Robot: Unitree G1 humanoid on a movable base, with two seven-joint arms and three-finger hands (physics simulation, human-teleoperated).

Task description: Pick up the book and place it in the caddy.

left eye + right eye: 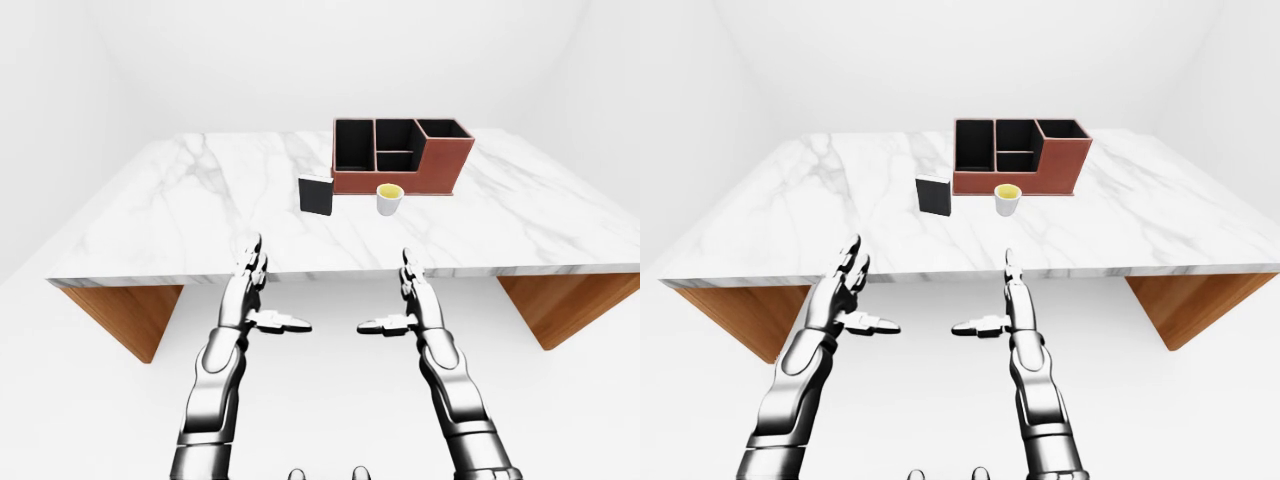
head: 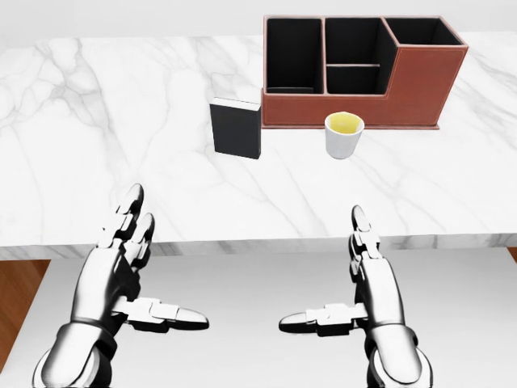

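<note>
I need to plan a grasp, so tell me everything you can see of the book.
The book is small, dark and plain, with no visible title. It stands upright and closed on the marble table, its broad cover facing the camera, a lighter edge along its top. It sits just left of the caddy's lower-left corner, close but whether touching is unclear. Neither hand touches it.

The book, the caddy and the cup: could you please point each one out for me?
book (image 2: 236, 129), head view, on its dark cover.
caddy (image 2: 420, 85), head view, on its reddish-brown outer wall.
cup (image 2: 343, 141), head view, on its white side.
</note>
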